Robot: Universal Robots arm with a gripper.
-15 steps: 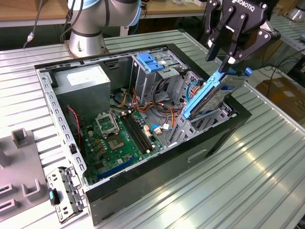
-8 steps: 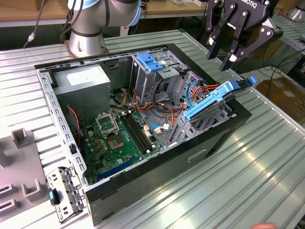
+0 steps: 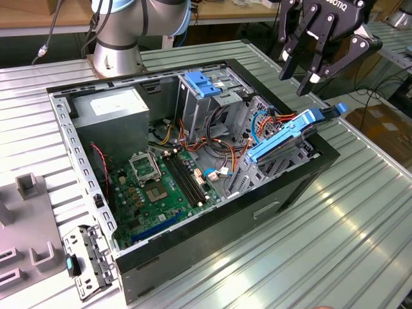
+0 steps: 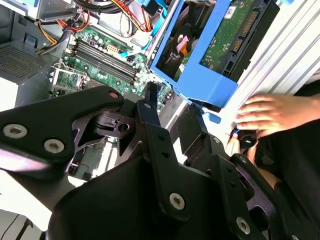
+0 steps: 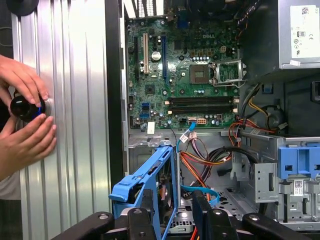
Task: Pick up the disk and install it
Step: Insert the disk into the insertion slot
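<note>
The case [image 5: 114, 100] lies open on a ribbed metal table [image 5: 75, 125]. The motherboard [image 5: 185, 75] is exposed, and the power supply [image 5: 300, 30] sits beside it. The disk [image 5: 142, 177] stands tilted on edge just inside the case wall, near orange cables [image 5: 200, 165]. The gripper [image 5: 170, 212] hovers by the disk with its fingers spread. A person's hands [image 5: 30, 142] on the table hold a dark round object [image 5: 25, 107].

A ribbed metal table [image 3: 360, 219] stands before a wooden workbench [image 3: 32, 16], a brown cardboard box [image 3: 386, 125] beyond its edge.
</note>
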